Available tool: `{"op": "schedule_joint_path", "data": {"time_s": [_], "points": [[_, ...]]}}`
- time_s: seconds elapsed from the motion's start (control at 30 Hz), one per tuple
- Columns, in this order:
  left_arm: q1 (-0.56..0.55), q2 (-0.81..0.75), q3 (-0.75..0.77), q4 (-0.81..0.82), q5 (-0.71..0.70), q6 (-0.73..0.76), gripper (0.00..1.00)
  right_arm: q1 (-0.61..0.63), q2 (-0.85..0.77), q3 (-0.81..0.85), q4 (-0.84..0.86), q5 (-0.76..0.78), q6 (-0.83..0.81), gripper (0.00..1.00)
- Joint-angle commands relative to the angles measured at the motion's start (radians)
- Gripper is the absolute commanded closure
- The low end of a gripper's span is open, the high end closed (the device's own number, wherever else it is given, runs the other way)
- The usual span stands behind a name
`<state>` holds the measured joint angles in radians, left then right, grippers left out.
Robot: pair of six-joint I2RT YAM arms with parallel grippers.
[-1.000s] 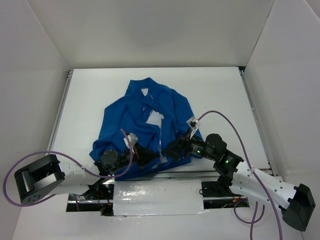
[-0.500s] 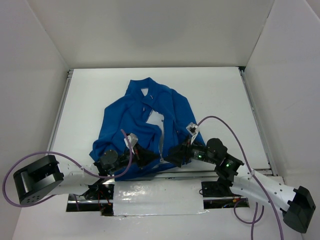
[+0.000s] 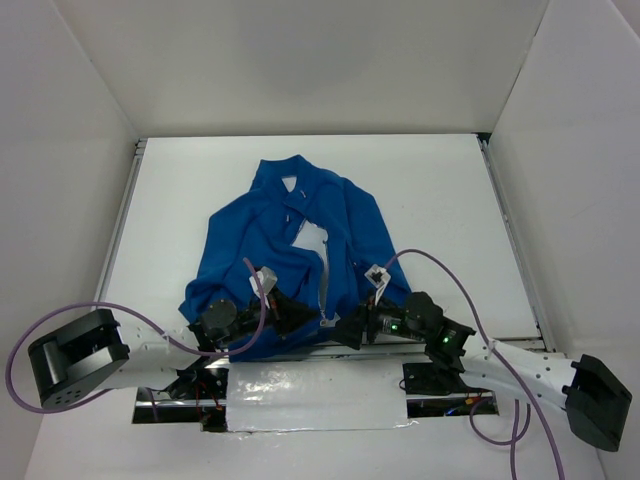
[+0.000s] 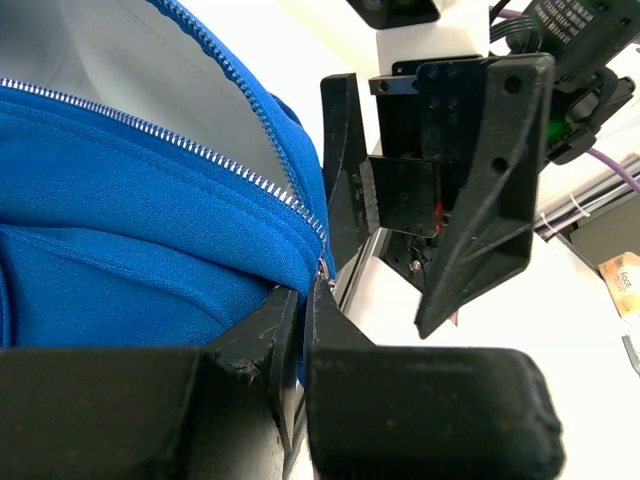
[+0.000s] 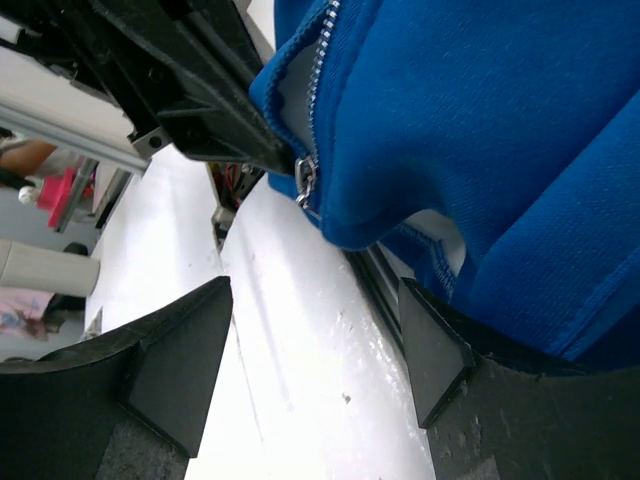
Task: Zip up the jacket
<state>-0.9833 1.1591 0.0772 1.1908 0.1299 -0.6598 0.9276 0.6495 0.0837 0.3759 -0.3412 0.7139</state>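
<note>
The left tool is clamped on the bottom hem of the jacket, right where the zipper ends. The right tool is spread wide and holds nothing, with the small metal slider hanging just ahead of its 2 fingers. Beyond both tools the jacket lies rumpled on the white counter, front parted and pale lining showing. I judge the zipping barely begun: the slider is ungrasped and the whole run unclosed. The cloth looks soft and finely woven, the teeth small and silvery.
</note>
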Motion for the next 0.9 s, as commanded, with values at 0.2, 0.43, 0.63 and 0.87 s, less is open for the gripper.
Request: {"op": "schedule_joint_path", "data": {"time_s": [0.2, 0.43, 0.63, 0.87], "points": [[-0.002, 0.002, 0.039, 0.102, 0.031, -0.006, 1.0, 0.017, 0.101, -0.024, 0.254, 0.044, -0.01, 0.28], [-0.002, 0.008, 0.041, 0.11, 0.03, -0.004, 1.0, 0.048, 0.196, -0.012, 0.348, 0.045, 0.002, 0.3], [0.0, 0.011, 0.041, 0.11, 0.027, -0.004, 1.0, 0.068, 0.232, -0.024, 0.42, 0.05, 0.025, 0.35], [-0.002, 0.019, 0.039, 0.122, 0.033, -0.008, 1.0, 0.088, 0.243, -0.041, 0.454, 0.097, 0.05, 0.47]]}}
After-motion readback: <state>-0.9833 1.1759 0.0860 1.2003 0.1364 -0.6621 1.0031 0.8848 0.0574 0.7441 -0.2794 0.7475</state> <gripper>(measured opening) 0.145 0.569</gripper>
